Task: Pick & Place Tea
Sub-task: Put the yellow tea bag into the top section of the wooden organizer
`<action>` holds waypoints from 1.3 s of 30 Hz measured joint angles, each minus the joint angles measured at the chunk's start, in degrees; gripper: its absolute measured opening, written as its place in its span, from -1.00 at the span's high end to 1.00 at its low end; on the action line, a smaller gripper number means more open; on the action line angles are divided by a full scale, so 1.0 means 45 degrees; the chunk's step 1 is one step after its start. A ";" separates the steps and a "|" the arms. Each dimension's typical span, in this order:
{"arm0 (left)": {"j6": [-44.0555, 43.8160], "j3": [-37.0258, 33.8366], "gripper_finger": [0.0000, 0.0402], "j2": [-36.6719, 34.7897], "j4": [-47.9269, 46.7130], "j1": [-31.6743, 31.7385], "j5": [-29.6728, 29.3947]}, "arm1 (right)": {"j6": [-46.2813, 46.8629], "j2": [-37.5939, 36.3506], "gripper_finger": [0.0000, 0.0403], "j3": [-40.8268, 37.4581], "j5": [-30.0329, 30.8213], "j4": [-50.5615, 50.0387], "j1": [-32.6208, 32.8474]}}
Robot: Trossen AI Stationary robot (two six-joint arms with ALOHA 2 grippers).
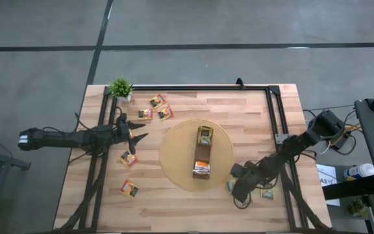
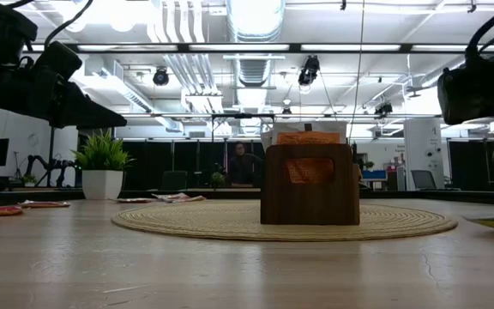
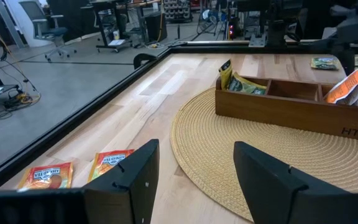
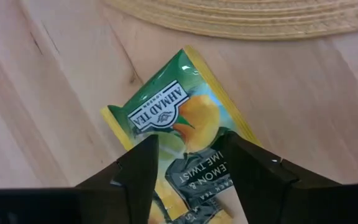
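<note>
A green-and-yellow tea sachet (image 4: 173, 115) lies flat on the wooden table, just off the near right rim of the round woven mat (image 1: 174, 156). My right gripper (image 4: 188, 155) is open and points steeply down over it, one finger on each side of its near half. In the high view this gripper (image 1: 234, 186) covers most of that sachet. A second green sachet (image 1: 267, 193) lies right of it. On the mat stands the long brown box (image 1: 203, 153) with sachets in it. My left gripper (image 1: 138, 133) waits open at the table's left. My right gripper comes at the green-and-yellow sachet from above, its fingertips (image 4: 138, 165) over the sachet's near half (image 4: 191, 168). I cannot tell whether they touch it. The sachet lies flat on the table.
Several orange sachets lie left of the mat, some at the far left (image 1: 157, 101) and some nearer (image 1: 128, 158) (image 1: 130, 188). A small potted plant (image 1: 120, 88) stands at the far left corner. A black frame (image 1: 274, 123) runs along the table's edges.
</note>
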 joint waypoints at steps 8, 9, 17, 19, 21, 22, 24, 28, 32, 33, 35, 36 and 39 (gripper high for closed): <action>0.0000 0.0000 -0.01 0.0025 -0.0002 0.0000 0.0000 | -0.1752 0.0531 0.54 0.1334 0.0155 -0.2169 -0.0294; 0.0000 0.0000 -0.01 0.0025 0.0000 0.0000 0.0005 | -0.1950 0.0539 0.65 0.1500 0.0207 -0.2800 -0.0350; 0.0000 0.0004 -0.01 0.0025 -0.0005 0.0000 0.0002 | -0.3566 0.0764 0.96 0.3210 0.1051 -0.6227 -0.0665; 0.0000 0.0000 -0.01 0.0025 -0.0005 0.0000 0.0000 | -0.4214 0.0689 0.96 0.3915 0.1262 -0.6638 -0.0746; 0.0000 0.0004 -0.01 0.0025 -0.0005 0.0000 0.0000 | -0.4665 0.0672 0.96 0.4540 0.1321 -0.7322 -0.0841; 0.0000 0.0001 -0.01 0.0025 -0.0005 0.0000 0.0002 | -0.4825 0.0704 0.96 0.4849 0.1403 -0.7629 -0.0869; -0.0003 0.0004 -0.01 0.0030 -0.0005 0.0000 0.0005 | -0.5009 0.0701 0.96 0.5496 0.1602 -0.7886 -0.0907; 0.0000 0.0002 -0.01 0.0030 -0.0005 0.0000 0.0002 | -0.5121 0.0662 0.96 0.6494 0.1974 -0.8484 -0.0903; -0.0005 0.0004 -0.01 0.0030 -0.0005 0.0000 0.0000 | -0.4515 0.0662 0.96 0.6997 0.2668 -0.8311 -0.0889; 0.0000 0.0001 -0.01 0.0035 -0.0005 0.0000 0.0004 | -0.4189 0.0662 0.96 0.7064 0.2899 -0.8294 -0.0889; 0.0000 0.0003 -0.01 0.0035 -0.0005 0.0000 0.0005 | -0.3338 0.0662 0.96 0.7152 0.3286 -0.8130 -0.0894; -0.0003 0.0004 -0.01 0.0035 -0.0005 0.0000 0.0005 | -0.2946 0.0657 0.96 0.7178 0.3389 -0.8009 -0.0896; 0.0000 0.0004 -0.01 0.0035 -0.0005 0.0000 0.0005 | -0.1837 0.0657 0.96 0.7332 0.3578 -0.7852 -0.0899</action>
